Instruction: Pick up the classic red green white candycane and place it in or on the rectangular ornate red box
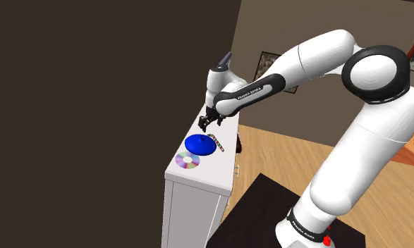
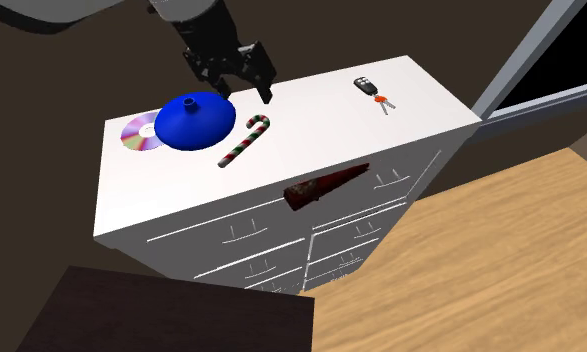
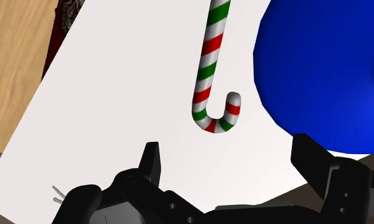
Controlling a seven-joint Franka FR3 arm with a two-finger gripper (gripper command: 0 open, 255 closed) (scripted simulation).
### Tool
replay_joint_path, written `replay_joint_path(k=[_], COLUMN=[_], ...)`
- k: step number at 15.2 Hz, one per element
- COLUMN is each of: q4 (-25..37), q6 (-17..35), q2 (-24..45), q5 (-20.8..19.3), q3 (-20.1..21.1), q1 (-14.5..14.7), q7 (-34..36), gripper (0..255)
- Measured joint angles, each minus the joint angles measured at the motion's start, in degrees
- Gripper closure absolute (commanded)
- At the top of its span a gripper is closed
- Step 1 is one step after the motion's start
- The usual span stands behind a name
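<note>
A blue dish (image 2: 194,120) sits just beside the hook of the candy cane (image 2: 244,139), whose other side is bare dresser top (image 2: 321,120), open as far as the red box (image 2: 324,186).

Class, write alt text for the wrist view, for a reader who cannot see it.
An open black gripper hovers above a white cabinet top, near the hooked end of a red, green and white candycane lying flat. A blue dish lies beside the candycane, and wooden floor shows past the top's edge.
</note>
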Motion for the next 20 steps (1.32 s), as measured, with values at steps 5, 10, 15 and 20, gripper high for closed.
replay_joint_path(k=[5,10,15,20], q4=[-0.6,-0.8,-0.8,-0.3], q6=[3.7,4.9,4.9,4.7], q2=[2.9,3.6,3.5,3.1], q5=[-2.1,-2.6,-2.7,-2.6], q3=[-0.5,-0.8,-0.8,-0.7], q1=[-0.6,-0.8,-0.8,-0.7], q7=[1.7,2.1,2.1,2.0], gripper=[0,0,255,255])
